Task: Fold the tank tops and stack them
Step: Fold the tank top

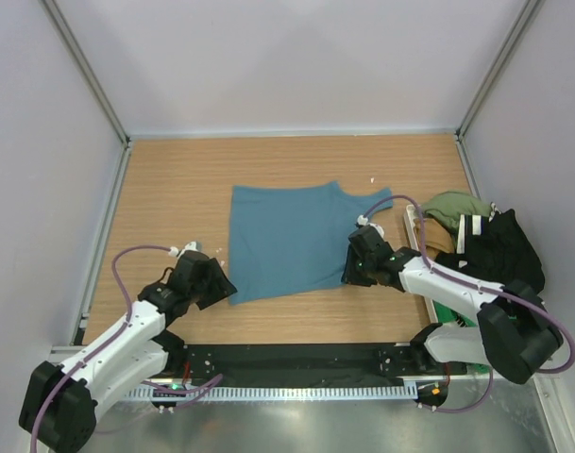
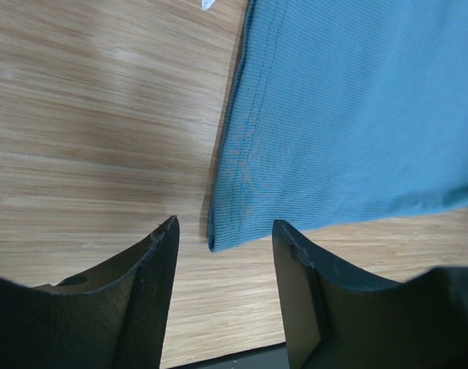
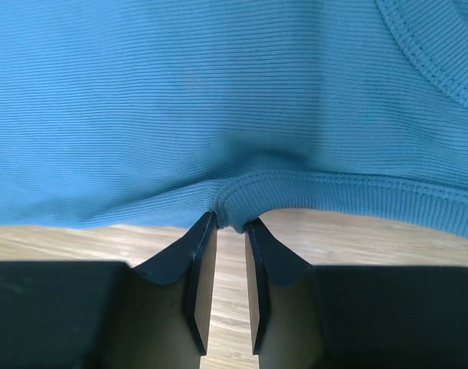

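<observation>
What worries us on the left is a miss. The left claw (image 2: 224,223) straddles only the very corner of the teal tank top (image 1: 287,241). If it closes at this height, we judge it could scrape the table (image 1: 174,179) and push the corner away, or catch one layer and leave the other lying. On the right the bite is shallow. The right claw (image 3: 230,219) has only a small pucker of hem, and a quick lift could let the ribbed cloth slide out. Were one side to rise without the other, the top would skew and the fold would come out crooked. The heap of other tops (image 1: 476,236) lies just to the outer side of the right claw, and a wide swing that way could drag it.

The left claw stands moderately open. The corner lies between its fingertips (image 2: 166,231) and a little ahead of them, apparently touching neither, and bare table runs off to its left.

The right claw is narrow, its tips nipping the bunched hem at the edge nearest it. The rest of the top spreads flat ahead of both claws and between them.
</observation>
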